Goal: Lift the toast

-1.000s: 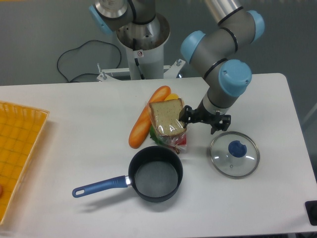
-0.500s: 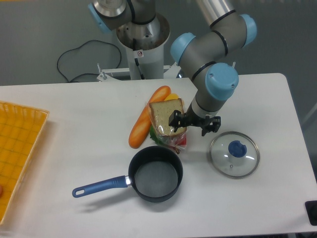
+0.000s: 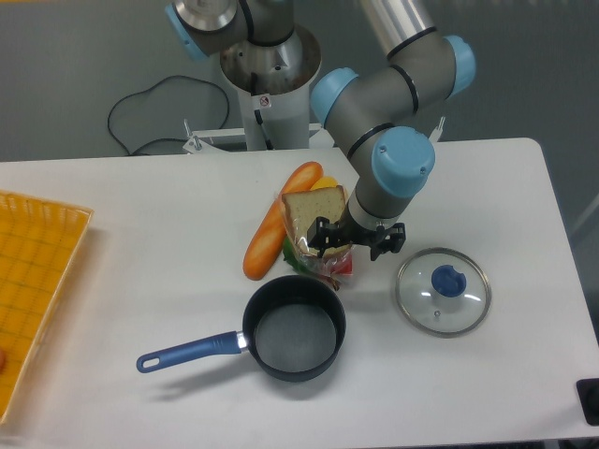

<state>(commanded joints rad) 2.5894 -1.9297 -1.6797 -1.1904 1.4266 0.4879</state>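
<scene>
The toast [image 3: 307,219] is a squarish tan slice in shiny clear plastic. It lies tilted on a small pile of food near the middle of the table. My gripper [image 3: 355,240] points down at the toast's right lower edge. Its dark fingers stand apart, one finger [image 3: 322,233] over the slice's lower right corner, the other to the right of the slice. The gripper looks open and holds nothing. The arm's wrist covers the toast's right side.
A long orange loaf [image 3: 277,221] lies left of the toast, a yellow item [image 3: 328,183] behind it, a red and green packet [image 3: 334,267] under it. A dark saucepan [image 3: 296,329] with a blue handle sits in front. A glass lid [image 3: 443,291] lies right; a yellow basket [image 3: 36,281] at far left.
The arm has shifted slightly to the left. The gripper moved from right of the toast to over its right edge. The toast has not moved.
</scene>
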